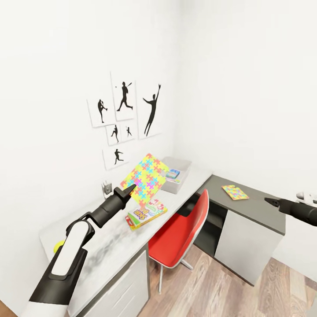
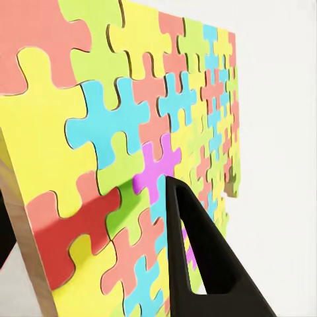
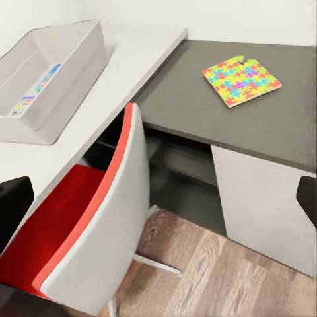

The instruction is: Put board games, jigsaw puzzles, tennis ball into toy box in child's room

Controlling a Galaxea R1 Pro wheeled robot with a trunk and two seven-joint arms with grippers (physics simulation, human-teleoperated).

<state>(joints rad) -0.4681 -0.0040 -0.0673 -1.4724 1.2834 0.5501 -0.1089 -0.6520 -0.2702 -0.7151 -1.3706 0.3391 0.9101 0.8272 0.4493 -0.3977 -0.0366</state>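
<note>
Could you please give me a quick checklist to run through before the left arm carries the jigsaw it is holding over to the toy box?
1. Grip on the jigsaw puzzle: the left gripper holds it by its lower edge, lifted off the table and tilted. Ok.
2. Grip security: a finger lies across the slab's face; the opposite finger is hidden. Cannot tell.
3. Toy box has room: it sits open at the table's far end with a blue game inside. Ok.
4. Path: the SKIP-BO box lies flat below the raised slab. Ok.
5. Right gripper clear: it hovers near the second jigsaw on the dark cabinet top. Ok.
</note>
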